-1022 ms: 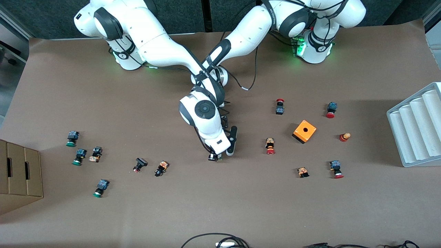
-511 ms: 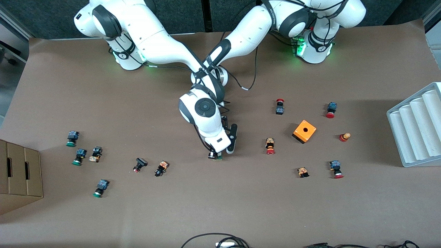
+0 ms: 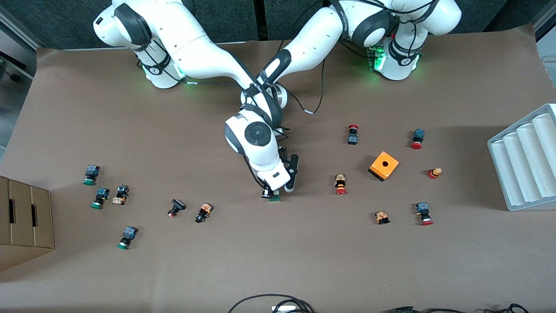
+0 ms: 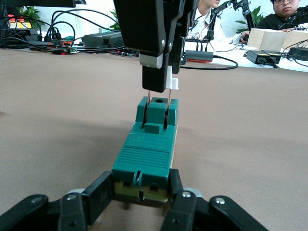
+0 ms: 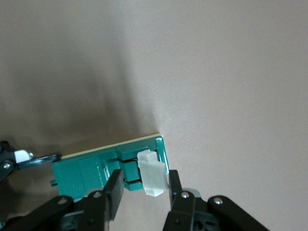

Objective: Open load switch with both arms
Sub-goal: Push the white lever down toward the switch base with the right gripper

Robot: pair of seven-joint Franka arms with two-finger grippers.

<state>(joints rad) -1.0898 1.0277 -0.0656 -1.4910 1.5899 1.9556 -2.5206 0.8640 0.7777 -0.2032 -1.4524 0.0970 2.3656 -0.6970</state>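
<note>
While left gripper (image 4: pixel 142 192) clamps load switch (image 4: pixel 147 149) body, I see right gripper (image 4: pixel 156 89) straddling white tab (image 4: pixel 172 83) at 12 o'clock end; long axis 6-to-12.

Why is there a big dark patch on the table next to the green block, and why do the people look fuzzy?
Right wrist view: the dark patch is a soft shadow on the table beside the load switch. Left wrist view: the load switch looks sharp, while the people in the background look blurry, probably out of focus.
</note>
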